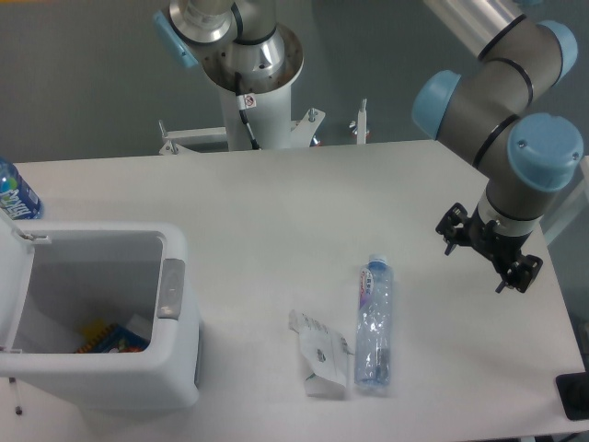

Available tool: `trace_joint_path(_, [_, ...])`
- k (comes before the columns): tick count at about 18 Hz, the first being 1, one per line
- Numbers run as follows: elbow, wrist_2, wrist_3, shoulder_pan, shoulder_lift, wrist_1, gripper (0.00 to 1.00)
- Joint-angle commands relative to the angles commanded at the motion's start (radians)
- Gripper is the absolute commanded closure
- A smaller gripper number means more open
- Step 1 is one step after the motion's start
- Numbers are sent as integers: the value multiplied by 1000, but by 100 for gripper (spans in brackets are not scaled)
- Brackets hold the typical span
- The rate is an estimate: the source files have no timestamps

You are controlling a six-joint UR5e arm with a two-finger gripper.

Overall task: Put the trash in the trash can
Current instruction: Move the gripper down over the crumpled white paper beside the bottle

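Two pieces of trash lie side by side near the table's front edge: a flattened white paper carton [320, 359] with dark print, and to its right a clear crushed plastic bottle [374, 324] with a pale-blue cap pointing away from me. The trash can [175, 290] is a large white bin at the front left, its lid open, with a grey latch tab on its right rim and colourful items inside. My gripper [490, 249] hangs over the table's right side, well right of the bottle and apart from it. Its fingers are spread open.
An upright bottle with a blue label [14, 193] stands at the far left edge behind the bin. The arm's base column [253, 83] rises behind the table's back edge. A black object [574, 396] sits at the front right corner.
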Motion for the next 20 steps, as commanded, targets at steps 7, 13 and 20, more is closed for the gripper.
trace_joint_path(7, [0,-3,-2,0,9,-8,0])
trace_joint_path(13, [-52,-18,-73,-34,37,-5,0])
trace_joint_path(20, [-86,-31,-349,-129,44,20,0])
